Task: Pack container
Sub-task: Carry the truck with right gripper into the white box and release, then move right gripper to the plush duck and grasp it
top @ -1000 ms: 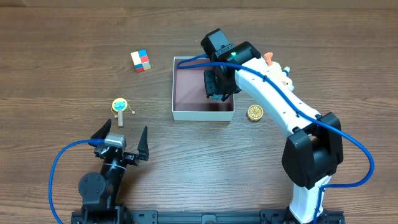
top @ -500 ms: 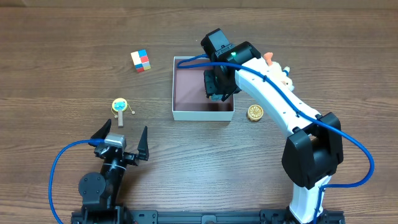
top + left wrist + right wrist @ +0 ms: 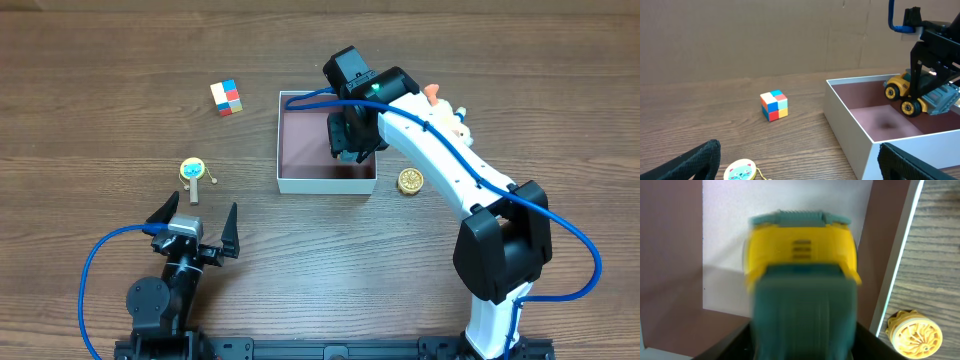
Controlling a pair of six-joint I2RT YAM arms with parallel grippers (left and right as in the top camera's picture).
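The container (image 3: 290, 150) is a square white box with a mauve inside, at the table's middle; it also shows in the left wrist view (image 3: 850, 117) and the right wrist view (image 3: 670, 255). My right gripper (image 3: 352, 140) is opening around a yellow and teal toy truck (image 3: 802, 280), just above the box floor at the right side; the truck also shows in the left wrist view (image 3: 920, 95). My left gripper (image 3: 195, 228) is open and empty near the front edge, apart from the box.
A coloured cube (image 3: 227, 97) lies left of the box. A round cat-face toy (image 3: 192, 170) lies in front of my left gripper (image 3: 742, 171). A yellow wheel-like toy (image 3: 410, 180) sits right of the box. An orange and white toy (image 3: 440, 100) is partly hidden behind my right arm.
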